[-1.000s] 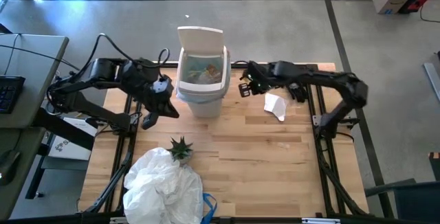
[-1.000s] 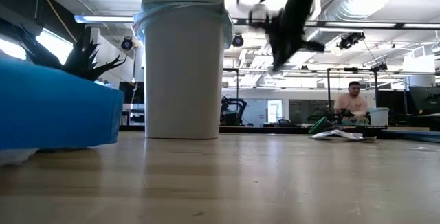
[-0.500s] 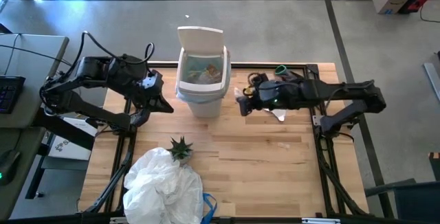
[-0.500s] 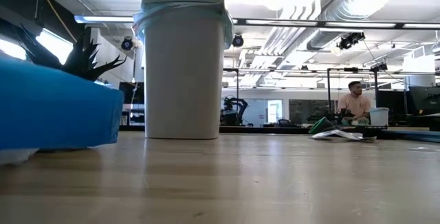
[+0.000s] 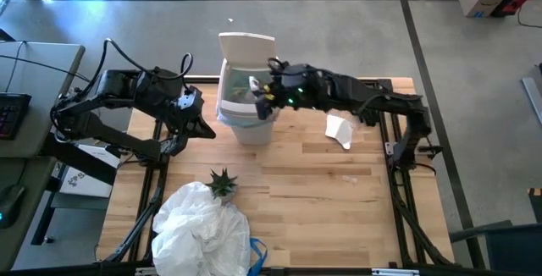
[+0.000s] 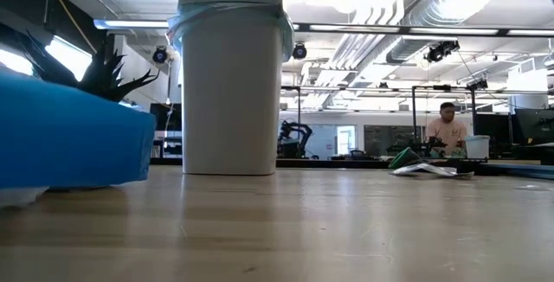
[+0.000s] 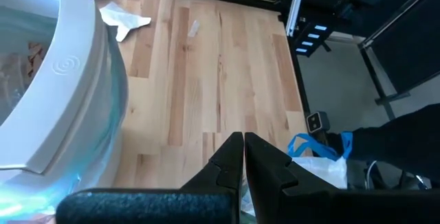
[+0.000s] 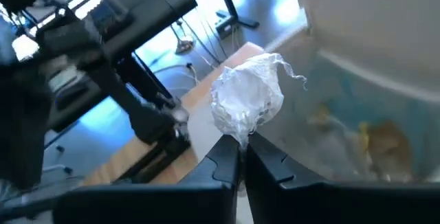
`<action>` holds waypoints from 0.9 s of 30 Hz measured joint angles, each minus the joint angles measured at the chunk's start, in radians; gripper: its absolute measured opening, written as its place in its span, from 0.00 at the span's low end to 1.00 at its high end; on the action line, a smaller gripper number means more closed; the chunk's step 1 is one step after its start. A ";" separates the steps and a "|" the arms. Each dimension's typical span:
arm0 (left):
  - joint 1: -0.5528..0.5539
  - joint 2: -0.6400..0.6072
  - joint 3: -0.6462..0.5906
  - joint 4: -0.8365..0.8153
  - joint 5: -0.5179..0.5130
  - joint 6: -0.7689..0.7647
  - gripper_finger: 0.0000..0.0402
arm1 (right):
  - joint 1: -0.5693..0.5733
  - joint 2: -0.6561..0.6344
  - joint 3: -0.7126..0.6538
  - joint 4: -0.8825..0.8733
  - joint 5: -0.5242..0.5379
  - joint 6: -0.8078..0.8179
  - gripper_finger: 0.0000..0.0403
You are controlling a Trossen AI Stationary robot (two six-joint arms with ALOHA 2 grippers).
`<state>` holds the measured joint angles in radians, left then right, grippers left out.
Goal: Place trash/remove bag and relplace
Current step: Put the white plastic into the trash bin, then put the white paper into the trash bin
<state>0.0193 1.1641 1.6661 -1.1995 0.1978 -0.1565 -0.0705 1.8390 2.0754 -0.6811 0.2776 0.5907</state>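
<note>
The right gripper (image 5: 261, 95) hangs over the mouth of the white bin (image 5: 247, 119), its fingers pinching a crumpled wad of clear plastic wrapper (image 8: 247, 99). In the right wrist view the wad sits above the blue-lined opening, with brown paper trash (image 8: 375, 140) already lying inside. In my judgement, the step in hand is the drop.

To do it well, the wad should be centred over the opening, clear of the raised lid at twelve o'clock and of the rim, before the fingers part. The light-blue bag (image 6: 229, 16) is folded over the rim, so the gripper should stay high enough not to snag it. Light plastic may cling to a fingertip, so a slow opening helps.

The left gripper (image 7: 244, 159) waits at nine o'clock of the bin, fingers pressed together on nothing. A white paper scrap (image 5: 340, 130) remains on the wooden table (image 5: 339, 200) at three o'clock of the bin, probably next to go in.
</note>
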 joint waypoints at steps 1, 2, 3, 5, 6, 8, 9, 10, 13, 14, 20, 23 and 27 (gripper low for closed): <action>-0.001 0.000 0.000 0.000 0.002 -0.006 0.00 | -0.013 0.024 0.036 -0.003 -0.007 -0.004 0.00; -0.002 0.000 0.000 0.000 0.003 -0.012 0.00 | -0.025 0.045 0.071 -0.013 -0.014 -0.005 0.00; -0.004 0.000 0.000 -0.001 0.003 -0.016 0.00 | -0.037 0.065 0.104 -0.028 -0.014 -0.009 0.01; -0.013 0.000 0.000 -0.001 0.003 -0.023 0.00 | -0.057 0.098 0.167 -0.057 -0.016 -0.023 0.04; -0.019 0.000 0.000 -0.002 0.003 -0.025 0.00 | -0.066 0.109 0.192 -0.078 -0.016 -0.028 0.07; -0.031 0.000 0.000 -0.001 0.002 -0.031 0.00 | -0.080 0.124 0.225 -0.115 -0.027 -0.028 0.13; -0.036 0.000 0.000 -0.002 0.002 -0.034 0.00 | -0.087 0.125 0.234 -0.131 -0.043 -0.022 0.16; -0.040 0.000 0.000 -0.002 0.002 -0.036 0.00 | -0.092 0.125 0.235 -0.146 -0.055 -0.013 0.19; -0.052 0.000 0.000 -0.001 -0.001 -0.045 0.00 | -0.100 0.125 0.235 -0.175 -0.079 -0.007 0.29; -0.055 0.000 0.000 -0.001 -0.004 -0.048 0.00 | -0.100 0.125 0.235 -0.183 -0.081 -0.009 0.32; -0.061 0.000 0.000 0.004 -0.024 -0.050 0.00 | -0.100 0.126 0.235 -0.183 -0.080 -0.017 0.43; -0.061 0.000 0.000 0.017 -0.025 -0.050 0.00 | -0.100 0.126 0.235 -0.198 -0.071 -0.025 0.45; -0.061 0.000 0.000 0.021 -0.025 -0.050 0.00 | -0.092 0.122 0.235 -0.253 -0.069 0.001 0.45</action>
<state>-0.0418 1.1641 1.6661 -1.1790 0.1730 -0.2070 -0.1629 1.9612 2.3100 -0.9341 0.2081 0.5918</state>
